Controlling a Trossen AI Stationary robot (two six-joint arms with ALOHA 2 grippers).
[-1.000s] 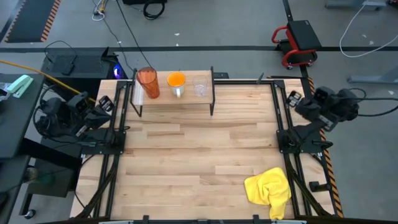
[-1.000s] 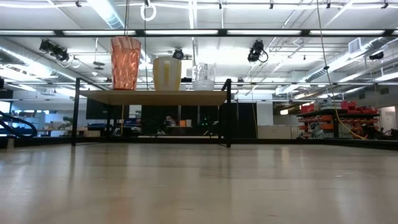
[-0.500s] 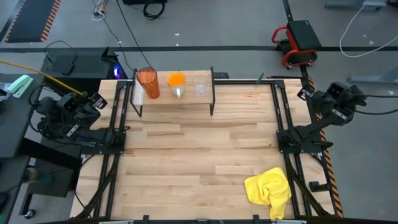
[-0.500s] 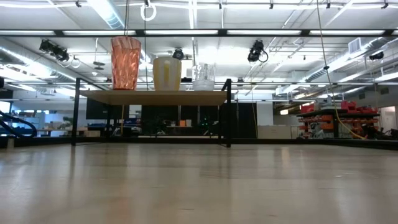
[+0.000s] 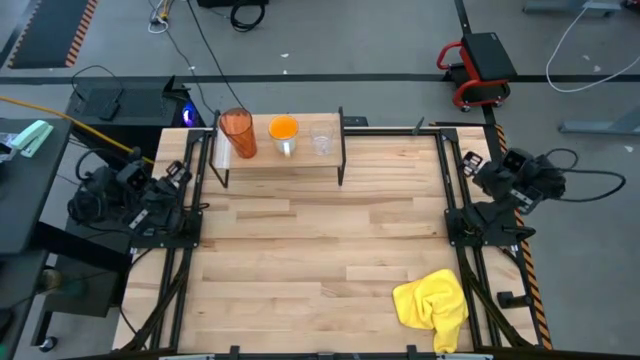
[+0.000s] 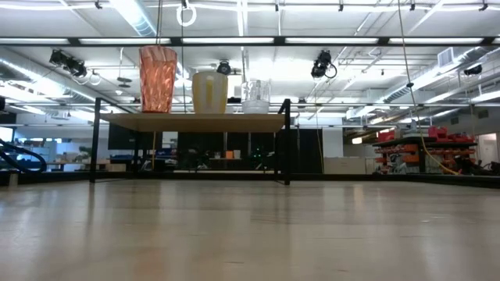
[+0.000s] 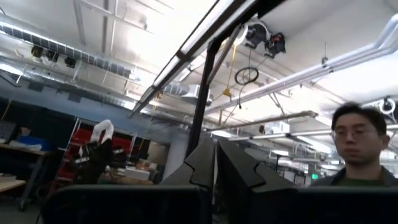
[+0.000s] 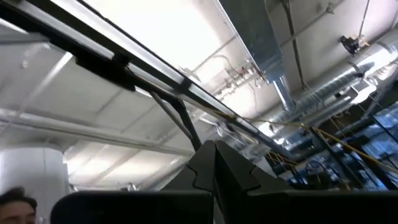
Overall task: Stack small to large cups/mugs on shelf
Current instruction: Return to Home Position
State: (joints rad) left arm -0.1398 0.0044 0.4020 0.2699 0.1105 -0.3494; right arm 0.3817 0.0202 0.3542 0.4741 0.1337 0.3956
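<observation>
The right pincer [image 8: 214, 146] points up at a ceiling [image 8: 143, 25], its 2 dark fingers [image 8: 233, 171] pressed together. Overhead run a dark beam [image 8: 99, 59], a silver duct [image 8: 255, 37] and pipes [image 8: 336, 87]. The top of a person's head [image 8: 13, 202] is just in view

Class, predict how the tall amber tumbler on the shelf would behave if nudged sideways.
The tumbler is tall and narrow, so it would probably tip rather than slide. It looks translucent and empty, so likely light and easily knocked off the shelf.
</observation>
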